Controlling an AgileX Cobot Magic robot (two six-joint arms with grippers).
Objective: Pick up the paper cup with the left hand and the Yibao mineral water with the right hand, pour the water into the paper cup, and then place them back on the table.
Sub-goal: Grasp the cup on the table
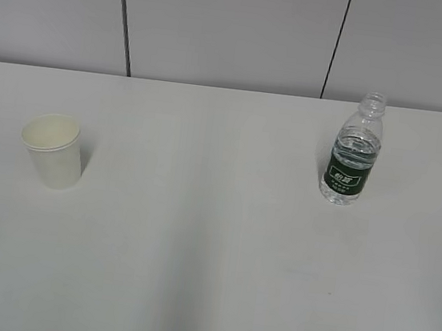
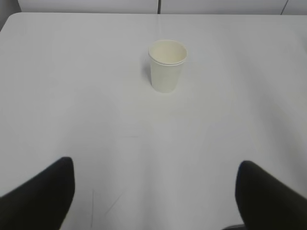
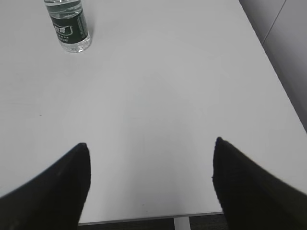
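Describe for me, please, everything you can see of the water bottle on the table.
The bottle is small, of clear ribbed plastic, with a dark green label band bearing white lettering. Its threaded neck is open, with no cap. Water fills it to about the shoulder. It stands upright on the white table, on the right side, far from the cup. Nothing else touches it; the right claw is open and well short of it.

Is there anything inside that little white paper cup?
The paper cup shows only its bare cream inner wall; no water is visible. Its very bottom is hidden by the near rim. The bottle still holds water.
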